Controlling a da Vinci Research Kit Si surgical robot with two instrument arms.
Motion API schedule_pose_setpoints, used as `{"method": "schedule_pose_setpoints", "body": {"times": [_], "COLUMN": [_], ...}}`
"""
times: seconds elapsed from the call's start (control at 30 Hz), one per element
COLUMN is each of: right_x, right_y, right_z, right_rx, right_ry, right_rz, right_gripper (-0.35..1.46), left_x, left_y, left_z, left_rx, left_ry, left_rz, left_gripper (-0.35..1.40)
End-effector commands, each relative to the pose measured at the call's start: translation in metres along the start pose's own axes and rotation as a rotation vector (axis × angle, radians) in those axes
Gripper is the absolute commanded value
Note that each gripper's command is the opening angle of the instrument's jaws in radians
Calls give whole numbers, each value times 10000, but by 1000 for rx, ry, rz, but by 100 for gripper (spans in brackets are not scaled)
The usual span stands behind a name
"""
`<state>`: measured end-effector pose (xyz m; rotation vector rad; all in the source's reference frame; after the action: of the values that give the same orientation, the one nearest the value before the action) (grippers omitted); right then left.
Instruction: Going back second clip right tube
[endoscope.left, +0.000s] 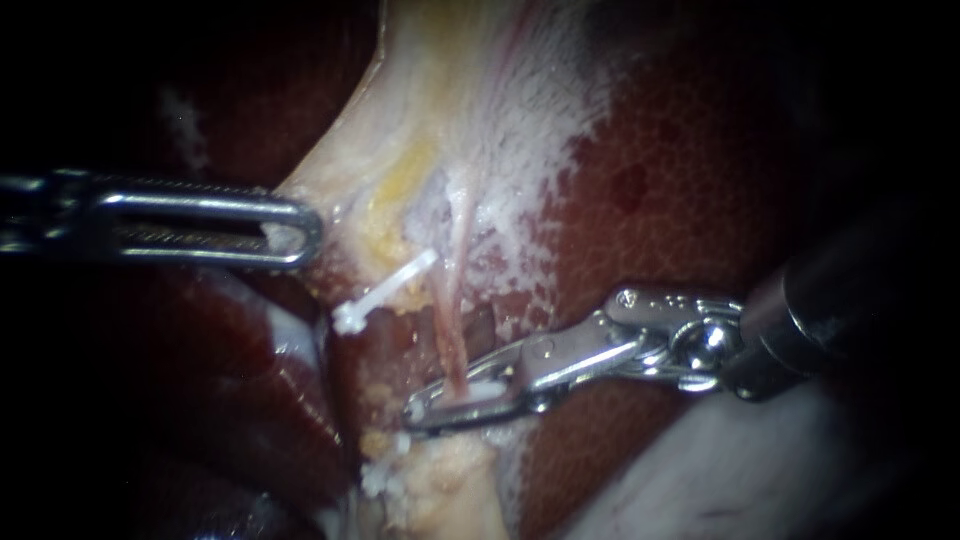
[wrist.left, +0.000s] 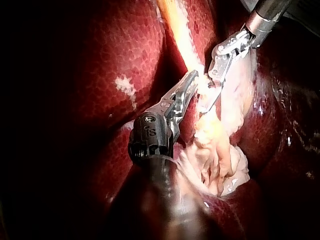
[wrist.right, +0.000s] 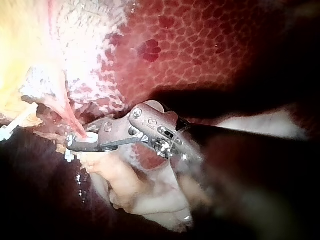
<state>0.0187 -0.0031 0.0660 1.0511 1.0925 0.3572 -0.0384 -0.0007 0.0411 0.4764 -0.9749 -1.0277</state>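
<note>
In the endoscope view the right tool is seen almost closed, both jaws pressed on a white clip set across the pink right tube. The tube's entry between those jaws is shown more plainly in the right wrist view. Another clip lies apart, above that tool's jaws. Only in the left wrist view is the left tool seen from behind, clamped on pale tissue.

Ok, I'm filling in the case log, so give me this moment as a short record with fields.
Left instrument: jaws shut on pale tissue
Right instrument: jaws shut on white clip, around the pink tube
Other clip: higher up, clear of the right jaws
Liver: dark red, behind and right of the tube
</note>
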Motion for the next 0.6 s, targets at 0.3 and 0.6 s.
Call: {"method": "schedule_pose_setpoints", "body": {"times": [0.3, 0.6], "right_x": [0, 0], "right_y": [0, -2], "right_z": [0, 2], "right_rx": [0, -3], "right_ry": [0, 4], "right_rz": [0, -78], "right_gripper": [-35, 23], "left_x": [0, 0], "left_y": [0, 0], "left_z": [0, 0], "left_rx": [0, 0], "left_ry": [0, 0], "left_rz": [0, 0], "left_gripper": [-35, -35]}}
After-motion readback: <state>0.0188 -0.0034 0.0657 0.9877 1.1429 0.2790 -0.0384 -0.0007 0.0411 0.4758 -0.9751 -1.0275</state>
